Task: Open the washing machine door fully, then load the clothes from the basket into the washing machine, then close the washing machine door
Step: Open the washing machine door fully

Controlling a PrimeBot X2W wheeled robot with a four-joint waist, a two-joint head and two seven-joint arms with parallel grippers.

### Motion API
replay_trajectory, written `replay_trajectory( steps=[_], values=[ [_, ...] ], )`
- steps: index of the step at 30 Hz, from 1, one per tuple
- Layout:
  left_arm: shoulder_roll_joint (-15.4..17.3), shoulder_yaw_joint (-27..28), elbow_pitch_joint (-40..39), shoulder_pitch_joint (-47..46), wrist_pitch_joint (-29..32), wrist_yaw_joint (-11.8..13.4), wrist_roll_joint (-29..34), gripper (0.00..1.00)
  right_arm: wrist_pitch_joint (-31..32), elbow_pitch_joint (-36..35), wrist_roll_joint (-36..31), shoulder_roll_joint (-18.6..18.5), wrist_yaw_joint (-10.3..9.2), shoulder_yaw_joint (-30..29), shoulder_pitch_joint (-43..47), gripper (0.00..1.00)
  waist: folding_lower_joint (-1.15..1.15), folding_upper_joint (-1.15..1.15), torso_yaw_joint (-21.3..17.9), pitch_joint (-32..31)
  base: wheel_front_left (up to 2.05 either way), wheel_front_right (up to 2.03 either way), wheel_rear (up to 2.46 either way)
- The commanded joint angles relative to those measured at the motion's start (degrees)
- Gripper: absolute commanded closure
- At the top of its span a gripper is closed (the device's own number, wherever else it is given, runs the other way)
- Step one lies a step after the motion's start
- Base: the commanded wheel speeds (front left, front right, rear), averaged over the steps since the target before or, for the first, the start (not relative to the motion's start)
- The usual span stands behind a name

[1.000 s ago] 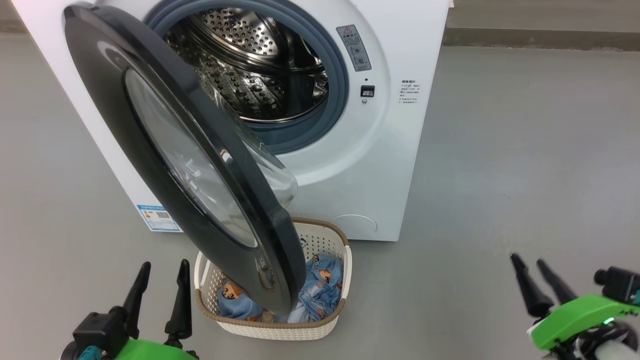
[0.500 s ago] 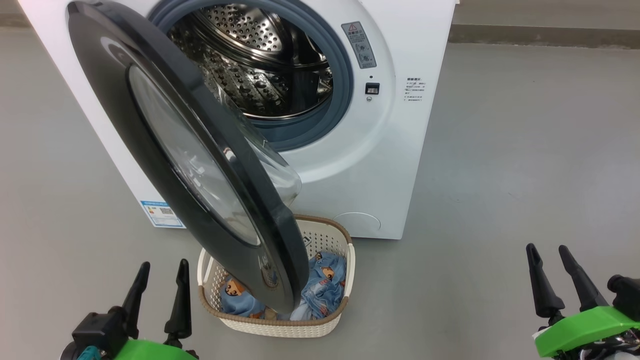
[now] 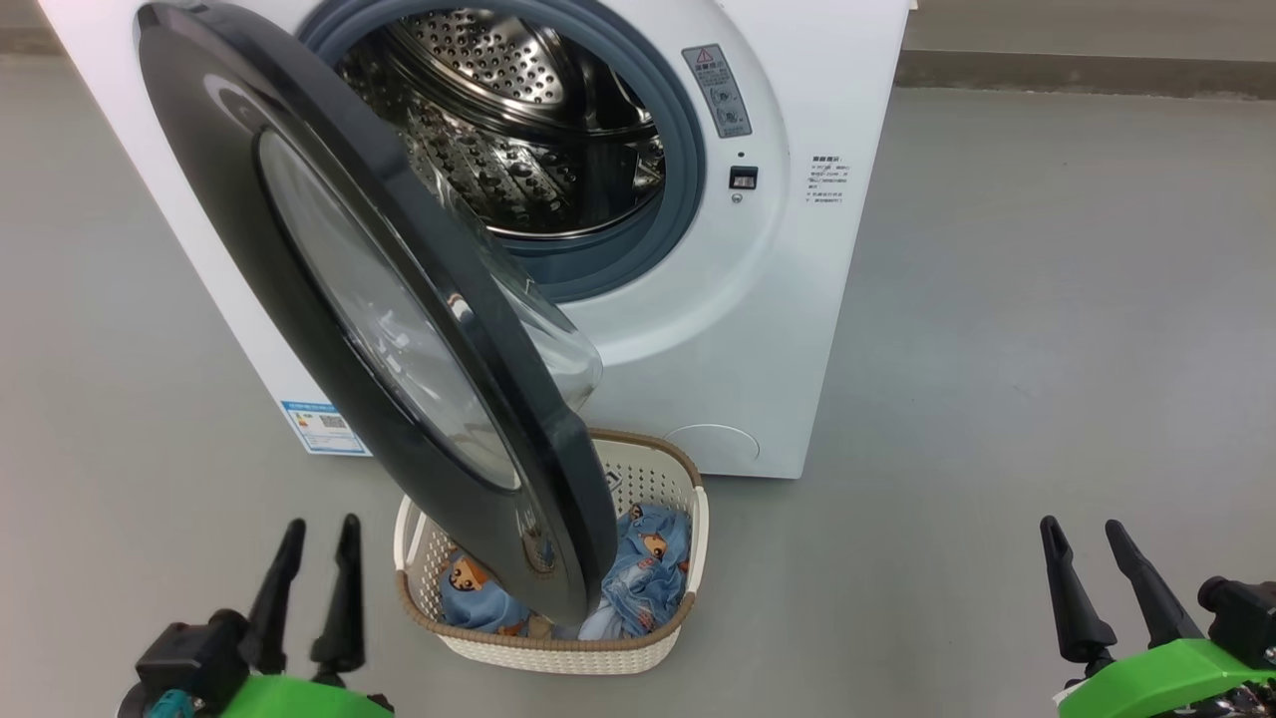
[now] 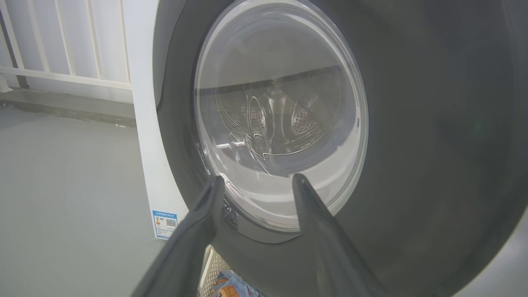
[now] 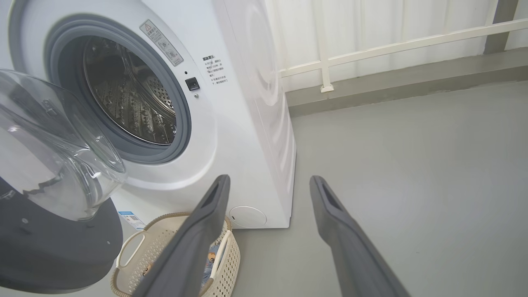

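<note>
The door (image 3: 249, 199) hangs partly open at centre-left, over the basket (image 3: 558, 653) of clothes (image 3: 648, 573). The left claw (image 3: 321, 527) at lower left is spread and empty, near the basket. The right claw (image 3: 1080, 527) at lower right is spread too, well apart.

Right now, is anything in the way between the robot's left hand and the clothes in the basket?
Yes. The washing machine door, only partly open, hangs over the basket. In the head view its lower edge covers the middle of the clothes. It stands between the left hand and them.
</note>
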Motion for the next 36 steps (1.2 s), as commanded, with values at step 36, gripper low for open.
replay_trajectory(
  steps=[36],
  values=[
    [-2.7, -20.0, -29.4, -6.6, 2.8, 1.0, -6.1, 1.0, -0.7, -3.1, -2.2, -0.9, 0.43, -0.3, -0.2, 0.0, 0.0, 0.0, -1.1, 1.2, 0.0, 0.0, 0.0]
  ],
)
